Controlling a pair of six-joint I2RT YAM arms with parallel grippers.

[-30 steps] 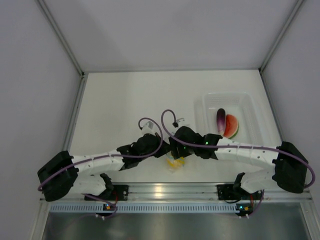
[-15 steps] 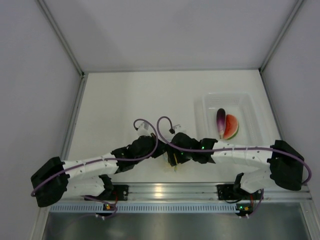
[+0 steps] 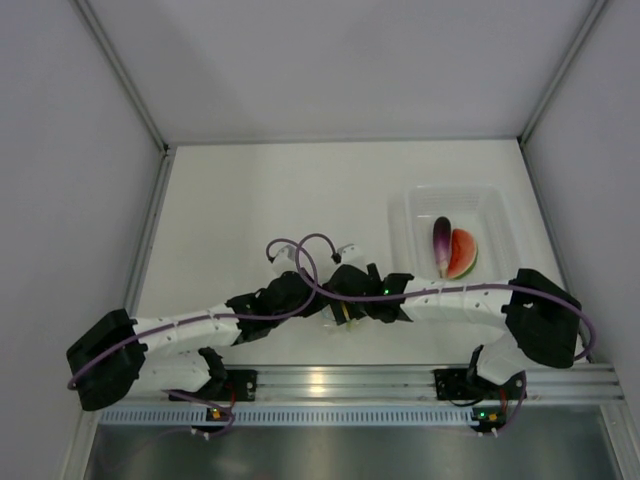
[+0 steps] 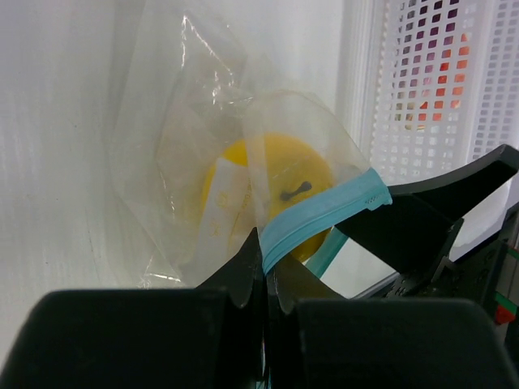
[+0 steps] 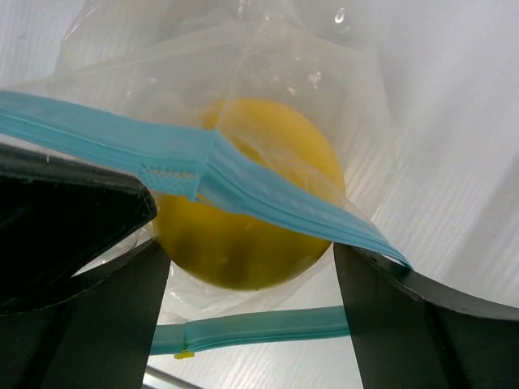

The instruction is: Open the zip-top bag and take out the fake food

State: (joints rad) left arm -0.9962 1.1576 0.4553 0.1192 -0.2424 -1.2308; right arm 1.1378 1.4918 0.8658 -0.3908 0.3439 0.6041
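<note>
Top view: zip-top bag [image 3: 344, 326] almost fully covered by both wrists [image 3: 372, 297], only a sliver shown between them. Left wrist view: fake lemon [image 4: 280, 170] blurred by crinkled film, its near part masked by left gripper [image 4: 264, 279] fingers; zip strip [image 4: 324, 215] end lost between them. Right wrist view: strip cut at left edge, bag top cut above, right gripper [image 5: 247, 251] finger bases cut below.

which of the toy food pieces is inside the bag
The yellow lemon: it sits inside the clear bag, while the purple eggplant and the red wedge lie in the clear tub off to the right.
</note>
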